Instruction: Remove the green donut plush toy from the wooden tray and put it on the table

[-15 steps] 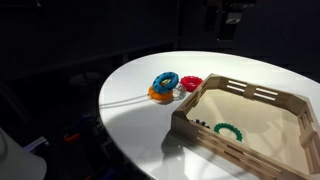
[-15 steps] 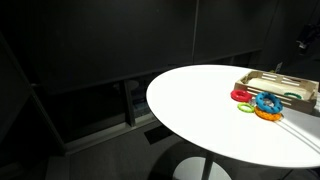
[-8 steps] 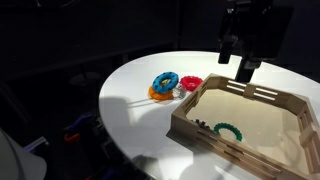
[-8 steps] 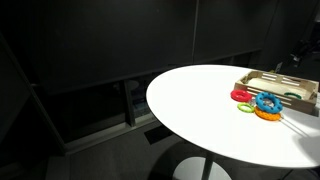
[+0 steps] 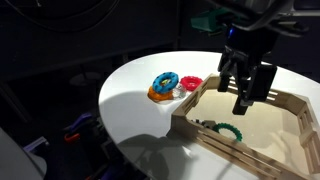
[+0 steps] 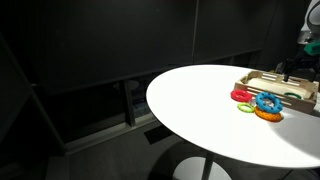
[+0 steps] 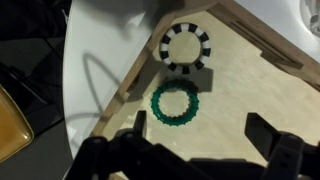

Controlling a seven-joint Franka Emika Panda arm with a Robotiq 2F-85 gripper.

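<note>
End effector (image 5: 250, 93) spread apart above wooden tray (image 5: 196, 132) on round white table (image 5: 125, 100); room dark.

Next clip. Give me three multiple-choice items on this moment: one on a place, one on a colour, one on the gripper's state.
1. Where does the green donut plush toy lie?
A on the table
B inside the wooden tray
C between the fingers

2. What colour is the other ring in the tray?
A black and white
B red
C blue and orange

3. How is the gripper?
A shut on the toy
B shut, empty
C open, above the tray

Key: 1 B, the wrist view shows it on the tray floor. 2 A, its bands are dark and white. 3 C, the fingers stand apart over the tray, holding nothing.
</note>
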